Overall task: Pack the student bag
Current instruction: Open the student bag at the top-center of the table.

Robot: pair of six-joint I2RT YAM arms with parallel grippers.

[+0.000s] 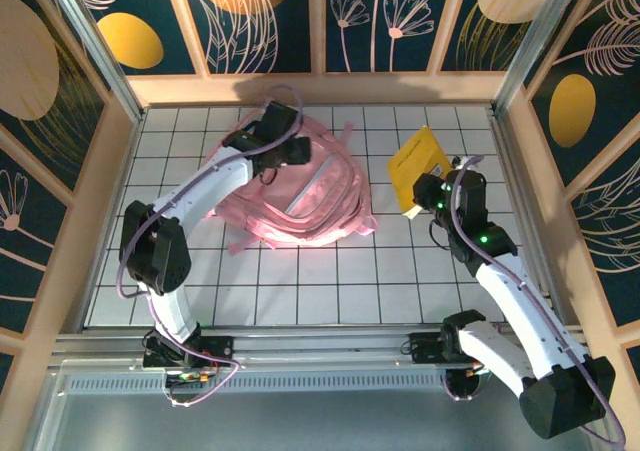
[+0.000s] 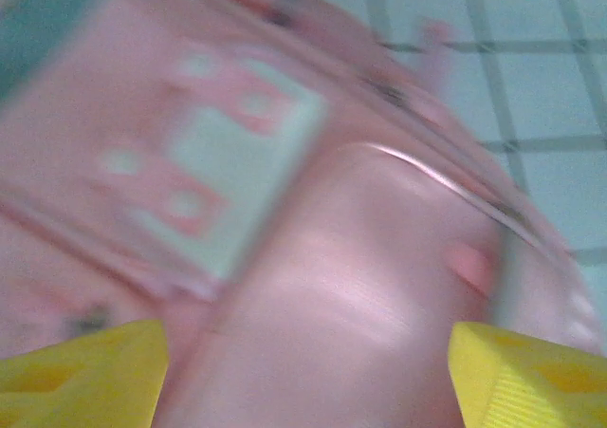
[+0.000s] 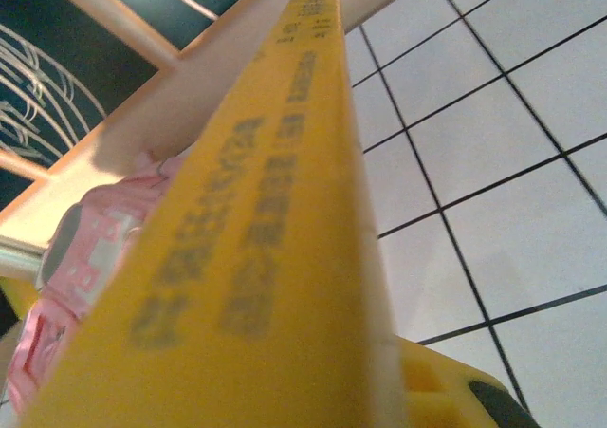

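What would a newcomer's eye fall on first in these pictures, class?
The big pink student bag lies left of centre on the white tiled table, with the open left gripper over its far end. To the bag's right, the right gripper is shut on a bright yellow book near the table's right side.

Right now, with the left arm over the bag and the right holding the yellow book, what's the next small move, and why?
Probably lower the left gripper and close it on the student bag. Its jaws stand open close over the bag, gripping nothing, while the right gripper holds the yellow book off to the side. The bag likely needs holding first.
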